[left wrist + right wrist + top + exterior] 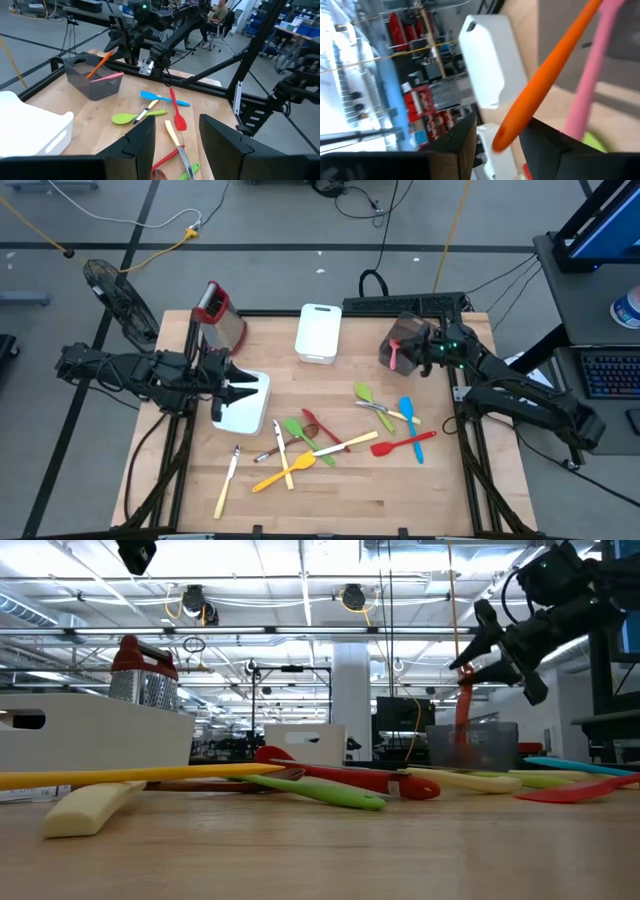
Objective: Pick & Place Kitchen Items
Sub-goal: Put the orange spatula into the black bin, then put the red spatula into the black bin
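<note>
The surface (330,500) is pale wood planking in a black metal frame. At its far right stands a smoky translucent plastic bin (400,340) with straight walls; a slim pink utensil (106,78) rests across its rim. The right claw (425,350) hangs just above this bin, its dark fingers apart, and an orange spoon (547,75) with a smooth, rounded plastic handle slants between them, its upper end at the fingers and its lower end down inside the bin. Whether the fingers touch it cannot be told.

The left claw (243,388) hovers over a glossy white bin (243,408) with rounded corners at the left of the surface, its fingers apart and holding nothing. Behind it stands a perforated metal grater (218,315) with a red top, and a second white bin (318,332) sits at the far middle.

The other kitchen items lie loose mid-surface, well apart from both claws: a green spoon (297,430), a flat red spatula (405,446), a blue spatula (407,412), a yellow spatula (283,472) and a cream knife (227,485), all matte plastic but for the knife's shiny metal blade.
</note>
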{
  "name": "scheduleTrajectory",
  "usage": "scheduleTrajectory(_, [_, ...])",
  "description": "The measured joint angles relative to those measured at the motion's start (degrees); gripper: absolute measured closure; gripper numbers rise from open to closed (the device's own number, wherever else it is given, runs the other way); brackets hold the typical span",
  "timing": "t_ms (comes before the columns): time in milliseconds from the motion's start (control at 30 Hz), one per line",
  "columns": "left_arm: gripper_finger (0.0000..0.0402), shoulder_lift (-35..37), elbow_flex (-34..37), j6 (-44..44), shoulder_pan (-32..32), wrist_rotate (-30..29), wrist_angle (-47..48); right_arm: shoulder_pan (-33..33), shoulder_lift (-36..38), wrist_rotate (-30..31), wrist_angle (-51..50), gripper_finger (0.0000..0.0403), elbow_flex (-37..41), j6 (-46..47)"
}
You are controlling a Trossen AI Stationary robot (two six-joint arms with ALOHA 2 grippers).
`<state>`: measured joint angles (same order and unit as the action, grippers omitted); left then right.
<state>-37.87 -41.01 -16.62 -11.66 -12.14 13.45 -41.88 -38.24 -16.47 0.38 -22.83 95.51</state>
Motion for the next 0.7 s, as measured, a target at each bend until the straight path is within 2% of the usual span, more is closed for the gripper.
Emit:
scheduleTrajectory(267, [0.0245,0.0,0.0,-0.02,0.02,-1.35,0.0,3.4,-0.02,0.37,5.56,0.0277,0.0,0.84])
scheduleTrajectory(533, [0.0245,0.0,0.0,-0.03,0.0,-1.46,0.0,6.83,0.0,5.72,16.6,0.0288,0.0,1.33])
scheduleTrajectory(700, [0.0245,0.0,0.0,-0.07,0.02,-1.46,-0.02,7.91,-0.01,5.95,20.11,0.0296,0.0,-1.67])
